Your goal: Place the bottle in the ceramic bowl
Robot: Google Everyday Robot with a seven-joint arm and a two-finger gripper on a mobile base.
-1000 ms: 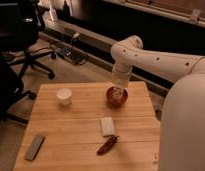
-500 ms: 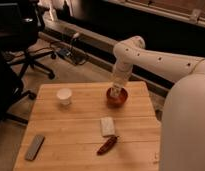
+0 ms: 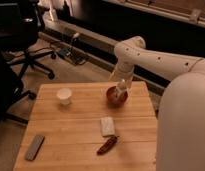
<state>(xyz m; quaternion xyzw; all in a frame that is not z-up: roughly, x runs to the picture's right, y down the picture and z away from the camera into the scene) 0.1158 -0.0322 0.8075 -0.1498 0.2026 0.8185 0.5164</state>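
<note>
I see the gripper (image 3: 120, 83) above the ceramic bowl (image 3: 116, 97) at the table's (image 3: 76, 130) far edge, with the bottle (image 3: 120, 89) upright, cap up, base inside the bowl.

Smooth white arm (image 3: 161, 60), jaws (image 3: 120, 86) apparently white

Gripper (image 3: 120, 84) hanging over ceramic bowl (image 3: 116, 97) at table's (image 3: 71, 125) far edge; bottle (image 3: 121, 88) standing upright inside bowl.
</note>
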